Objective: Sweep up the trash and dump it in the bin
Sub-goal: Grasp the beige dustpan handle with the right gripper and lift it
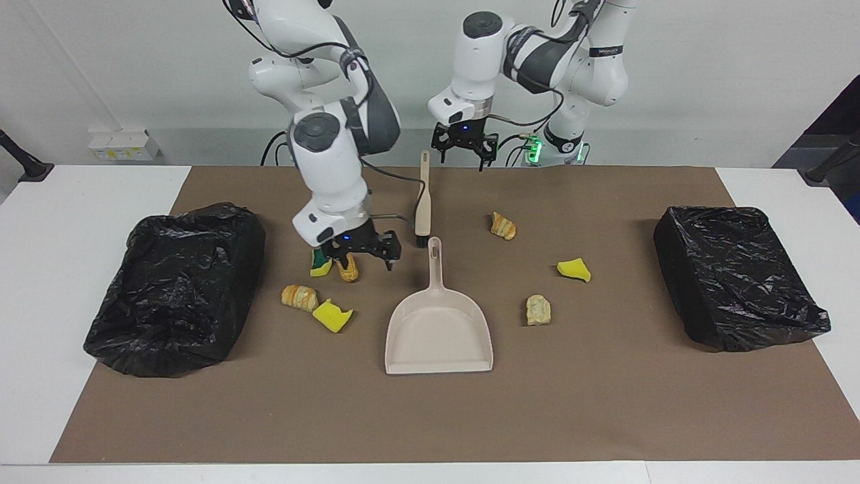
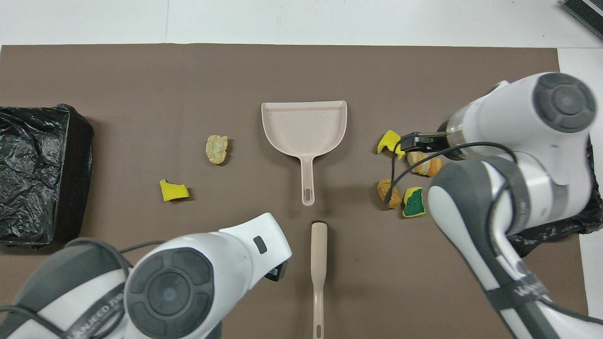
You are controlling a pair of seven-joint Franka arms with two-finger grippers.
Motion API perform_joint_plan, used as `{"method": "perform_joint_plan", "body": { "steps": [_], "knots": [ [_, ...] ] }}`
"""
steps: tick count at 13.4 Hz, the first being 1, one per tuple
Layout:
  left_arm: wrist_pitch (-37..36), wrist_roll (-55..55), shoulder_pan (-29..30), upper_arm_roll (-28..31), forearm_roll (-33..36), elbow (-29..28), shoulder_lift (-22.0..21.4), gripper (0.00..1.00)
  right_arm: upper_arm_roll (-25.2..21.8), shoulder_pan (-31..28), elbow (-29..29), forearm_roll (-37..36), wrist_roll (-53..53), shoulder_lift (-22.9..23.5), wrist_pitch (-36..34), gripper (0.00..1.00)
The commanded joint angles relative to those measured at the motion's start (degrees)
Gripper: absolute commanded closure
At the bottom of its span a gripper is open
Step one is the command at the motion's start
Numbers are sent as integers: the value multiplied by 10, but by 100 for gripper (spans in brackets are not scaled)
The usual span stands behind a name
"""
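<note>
The trash is small scraps on the brown mat [image 1: 605, 403]. A green-faced sponge [image 1: 321, 267], bread chunks [image 1: 347, 270] [image 1: 299, 297] and a yellow sponge [image 1: 332, 316] lie toward the right arm's end. A bread chunk [image 1: 503, 226], a yellow sponge [image 1: 574, 269] and another chunk [image 1: 538, 310] lie toward the left arm's end. My right gripper [image 1: 363, 262] hangs open over the yellow sponge and bread chunk. My left gripper [image 1: 463, 158] hangs open beside the beige brush. A bag-lined bin [image 1: 175, 289] [image 1: 736, 275] stands at each end.
The beige dustpan [image 1: 438, 333] lies mid-mat, handle toward the robots and in line with the brush [image 2: 319, 268]. In the overhead view the right arm covers most of its bin, and the left arm covers one bread chunk. White table [image 1: 60, 269] surrounds the mat.
</note>
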Motion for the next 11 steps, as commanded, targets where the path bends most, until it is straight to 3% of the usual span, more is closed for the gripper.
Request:
{"method": "perform_joint_plan", "body": {
  "steps": [1, 3, 10, 11],
  "knots": [
    [72, -34, -47, 10, 5, -41, 11, 0, 1, 26, 18, 18, 32, 30, 28, 0],
    [97, -62, -72, 10, 5, -43, 41, 0, 2, 60, 15, 18, 49, 49, 46, 0],
    [146, -82, -104, 8, 5, -83, 45, 0, 2, 103, -6, 8, 52, 72, 47, 0],
    [151, -82, -104, 8, 5, -84, 47, 0, 2, 104, -8, 7, 44, 70, 41, 8]
  ]
}}
